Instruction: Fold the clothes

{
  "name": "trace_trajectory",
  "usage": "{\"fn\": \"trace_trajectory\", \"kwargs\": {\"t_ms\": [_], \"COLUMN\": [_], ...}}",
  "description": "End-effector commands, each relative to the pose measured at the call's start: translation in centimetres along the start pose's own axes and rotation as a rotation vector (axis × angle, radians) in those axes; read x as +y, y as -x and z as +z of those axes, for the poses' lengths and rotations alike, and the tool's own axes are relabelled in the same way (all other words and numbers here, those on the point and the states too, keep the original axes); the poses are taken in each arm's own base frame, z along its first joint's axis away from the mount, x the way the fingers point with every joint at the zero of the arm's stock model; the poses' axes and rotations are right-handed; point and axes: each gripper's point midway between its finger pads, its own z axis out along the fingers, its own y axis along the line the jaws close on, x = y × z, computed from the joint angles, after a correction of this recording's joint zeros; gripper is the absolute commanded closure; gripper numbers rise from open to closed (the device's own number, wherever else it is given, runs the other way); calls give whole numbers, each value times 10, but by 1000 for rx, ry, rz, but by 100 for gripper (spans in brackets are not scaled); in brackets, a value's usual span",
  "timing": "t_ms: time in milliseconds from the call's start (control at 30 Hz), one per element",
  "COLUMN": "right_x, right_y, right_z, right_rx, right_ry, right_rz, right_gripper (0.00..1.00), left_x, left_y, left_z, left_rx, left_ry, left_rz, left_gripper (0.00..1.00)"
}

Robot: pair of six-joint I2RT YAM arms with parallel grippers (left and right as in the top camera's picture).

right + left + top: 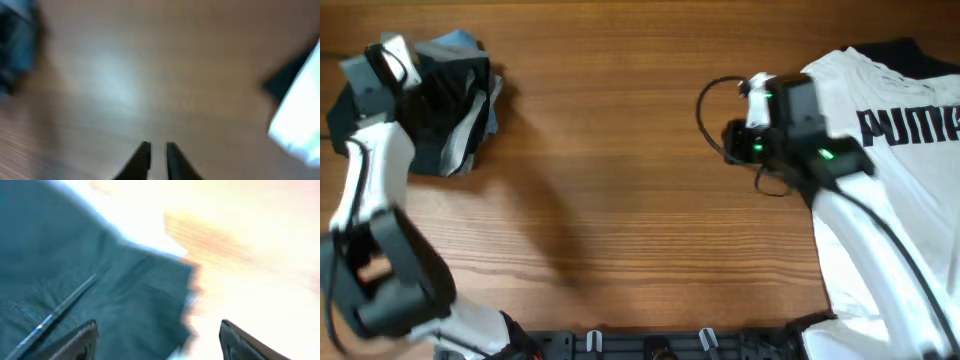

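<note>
Black shorts (452, 92) crumpled, left end effector (157, 332) spread

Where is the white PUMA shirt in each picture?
Overhead: the T-shirt lies at the right edge, spread flat, partly under the robot's arm.
Left wrist: not in it; only dark fabric and bright wood show.
Right wrist: a blurred white shape at the right edge, probably the T-shirt.
Shared landmark: the wooden table, seen in all three views.
</note>
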Motion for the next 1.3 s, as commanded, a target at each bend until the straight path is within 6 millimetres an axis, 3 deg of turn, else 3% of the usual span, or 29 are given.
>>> {"fn": "trace_trajectory", "kwargs": {"t_ms": [0,67,100,133,167,267,400,533,633,733,833,933,1000,1133,1267], "right_x": [23,33,37,39,41,43,45,45,32,30,22,5,1,-32,-46], "right_y": [48,55,54,52,48,30,21,21,12,10,7,-6,-20,-51,-72], "right_z": [-79,-122,-146,-164,-180,-215,-234,-231,-221,-218,-192,-160,-149,-143,-125], "right_rx": [-290,-408,-466,-506,-538,-599,-638,-628,-573,-567,-568,-665,-740,-869,-887], "right_ry": [35,58,69,78,84,96,106,109,45,0,-31,-15,21,-29,-54], "right_rz": [-168,-188,-197,-203,-207,-217,-223,-224,-216,-331,-402,-358,-368,-257,-255], "right_gripper": [68,59,43,15,0,0,0,0,0,0,0,0,0,0,0], "left_x": [-92,-117,-129,-139,-146,-155,-161,-165,-165,-165,-165,-165,-165,-165,-165], "left_y": [65,46,33,20,8,-14,-25,-29,-30,-29,-29,-29,-29,-29,-29], "left_z": [-135,-181,-206,-227,-247,-290,-333,-356,-358,-356,-356,-356,-356,-356,-356], "left_rx": [-220,-215,-205,-200,-198,-227,-315,-376,-381,-377,-377,-377,-377,-377,-377], "left_ry": [-147,-188,-204,-220,-232,-248,-254,-258,-258,-258,-258,-258,-258,-258,-258], "left_rz": [296,368,377,388,399,417,444,462,464,463,463,463,463,463,463], "left_gripper": [20,18,0,0,0,0,0,0,0,0,0,0,0,0,0]}}
